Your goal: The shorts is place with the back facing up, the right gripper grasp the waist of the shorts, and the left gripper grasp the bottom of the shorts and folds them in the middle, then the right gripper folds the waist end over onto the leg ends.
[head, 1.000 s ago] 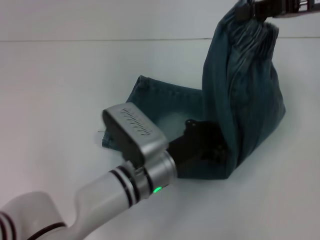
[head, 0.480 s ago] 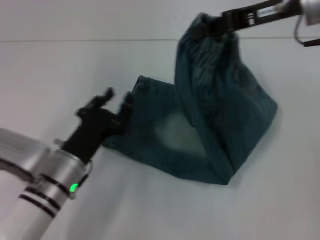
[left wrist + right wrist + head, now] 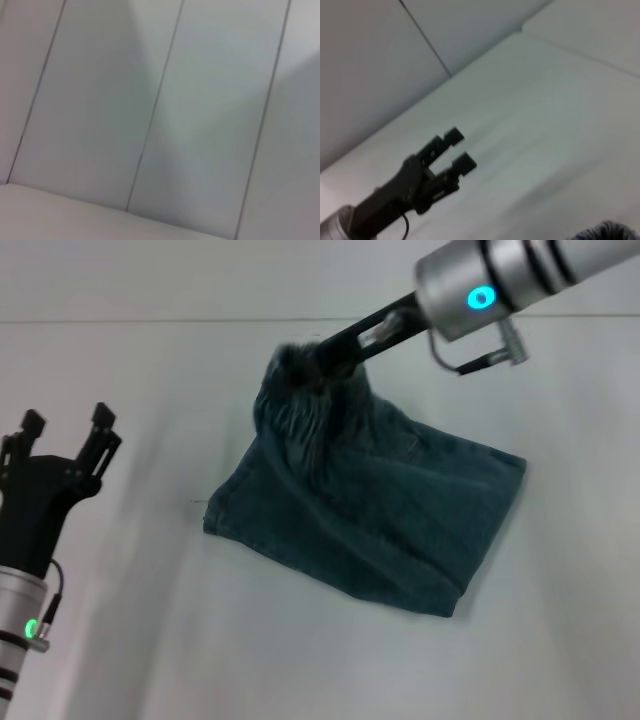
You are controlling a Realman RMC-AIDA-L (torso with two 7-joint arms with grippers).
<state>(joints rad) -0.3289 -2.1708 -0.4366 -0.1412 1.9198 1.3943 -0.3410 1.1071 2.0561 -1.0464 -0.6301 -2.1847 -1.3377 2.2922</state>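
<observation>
The dark denim shorts (image 3: 400,510) lie folded on the white table (image 3: 130,370), with the waist end bunched and lifted slightly at the far left of the pile. My right gripper (image 3: 303,358) is shut on that bunched waist, its arm reaching in from the upper right. My left gripper (image 3: 68,430) stands open and empty at the left, well apart from the shorts. The right wrist view shows the left gripper (image 3: 458,148) open over the table, and a sliver of the shorts (image 3: 607,230) at the picture's edge. The left wrist view holds only wall panels and a strip of the table.
A panelled wall (image 3: 200,280) runs behind the table's far edge. Bare table surface surrounds the shorts on all sides.
My right gripper has carried the waist leftward and down over the leg ends. My left gripper has let go of the shorts and drawn back to the left.
</observation>
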